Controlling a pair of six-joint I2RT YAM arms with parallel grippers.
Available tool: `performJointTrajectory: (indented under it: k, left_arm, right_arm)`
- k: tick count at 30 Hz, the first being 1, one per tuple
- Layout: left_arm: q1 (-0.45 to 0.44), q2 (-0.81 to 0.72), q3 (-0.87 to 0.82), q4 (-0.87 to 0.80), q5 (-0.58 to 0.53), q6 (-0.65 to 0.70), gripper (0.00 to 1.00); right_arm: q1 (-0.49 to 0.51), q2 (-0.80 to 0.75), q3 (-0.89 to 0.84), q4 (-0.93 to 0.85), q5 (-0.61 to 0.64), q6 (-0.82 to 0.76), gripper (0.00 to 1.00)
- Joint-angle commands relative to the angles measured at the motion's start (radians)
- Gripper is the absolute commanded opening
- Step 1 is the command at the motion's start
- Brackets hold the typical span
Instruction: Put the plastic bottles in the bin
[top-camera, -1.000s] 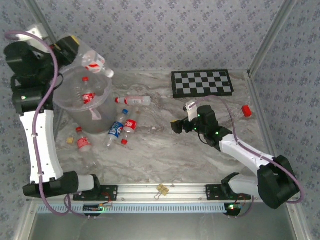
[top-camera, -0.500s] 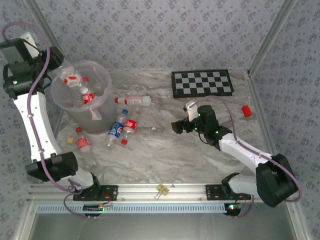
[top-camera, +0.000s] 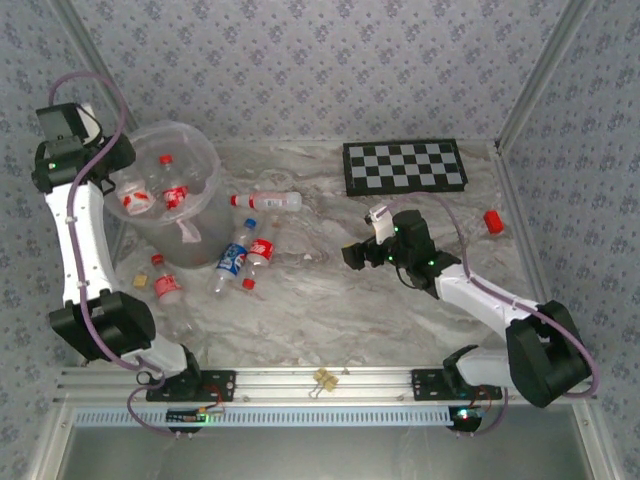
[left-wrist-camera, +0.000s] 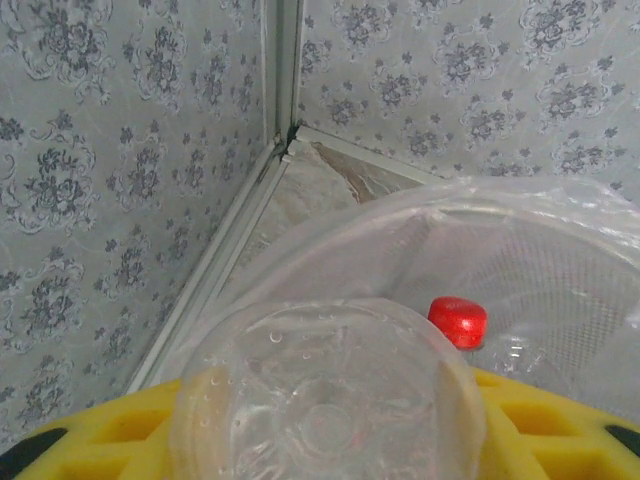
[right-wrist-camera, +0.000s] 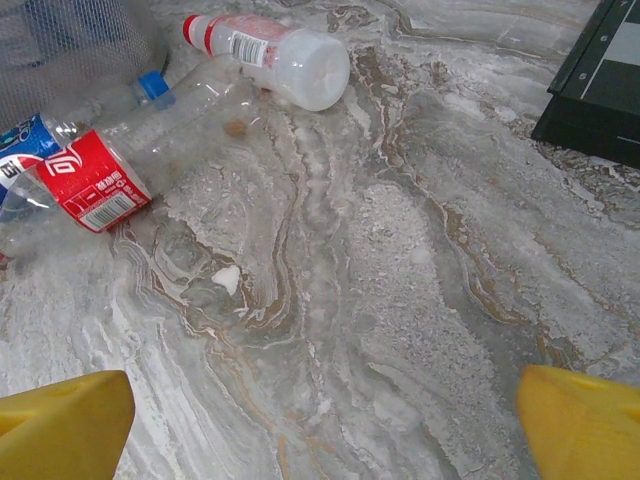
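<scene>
Bin (top-camera: 190, 245): a translucent round bucket, stood at the back left corner of the surface (top-camera: 330, 300). One plastic bottle (top-camera: 175, 192) with a red label is seen lying inside it, so part of the task is judged done. Left pincer (left-wrist-camera: 325, 440): raised at the bin's rim. In the left wrist view the round base of a clear bottle (left-wrist-camera: 325, 395) is seen between the yellow pads (left-wrist-camera: 540, 420), which close in on both sides of it. The pincer is therefore taken to be clamped on that bottle, base toward the lens, a hold that would let it drop inside on release. A red cap (left-wrist-camera: 457, 320) of a binned bottle is seen just past it. Right pincer (top-camera: 352, 253): held low over the bare middle of the surface, jaws wide apart with nothing between them, turned toward the bin's foot, presumably in readiness for the next pick. Not yet binned: a red-capped bottle (top-camera: 265, 201) lying just beside the bin; a blue-labelled bottle (top-camera: 232, 258) and a red-labelled bottle (top-camera: 262, 248) side by side at the bin's near side; a fourth bottle (top-camera: 165, 287) toward the left edge. All are laid on their sides and may roll if nudged. Checkerboard (top-camera: 405, 167): flat at the back edge, no part of the task.
</scene>
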Motion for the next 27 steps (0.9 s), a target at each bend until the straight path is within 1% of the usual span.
performJointTrajectory:
  k: [1, 5, 7, 9, 13, 15, 20, 27]
  left_arm:
    - [-0.025, -0.017, -0.126, -0.056, -0.021, 0.04, 0.0]
    - [-0.054, -0.011, -0.211, -0.036, -0.029, 0.046, 0.0]
    - [-0.054, -0.01, -0.243, -0.029, -0.02, 0.037, 0.0]
    - [-0.054, -0.015, -0.277, -0.013, -0.002, 0.019, 0.0]
    - [-0.056, -0.028, -0.34, 0.029, 0.079, -0.019, 0.0]
    - [-0.062, -0.032, -0.345, 0.033, 0.107, -0.027, 0.0]
    - [-0.077, -0.037, -0.316, -0.002, 0.122, -0.02, 0.0]
    - [-0.083, -0.01, -0.336, -0.051, 0.08, -0.007, 0.0]
  right_arm:
    - [-0.006, 0.015, 0.027, -0.022, -0.023, -0.015, 1.0]
    - [-0.003, 0.02, 0.038, -0.033, -0.024, -0.018, 1.0]
    - [-0.002, 0.018, 0.038, -0.037, -0.022, -0.018, 1.0]
    - [0.001, 0.018, 0.036, -0.037, -0.021, -0.016, 1.0]
    - [0.002, 0.025, 0.04, -0.033, -0.025, -0.014, 1.0]
    - [0.002, 0.027, 0.044, -0.035, -0.027, -0.017, 1.0]
    - [0.002, 0.035, 0.05, -0.033, -0.031, -0.022, 1.0]
    - [0.004, 0.048, 0.053, -0.019, -0.043, -0.019, 1.0]
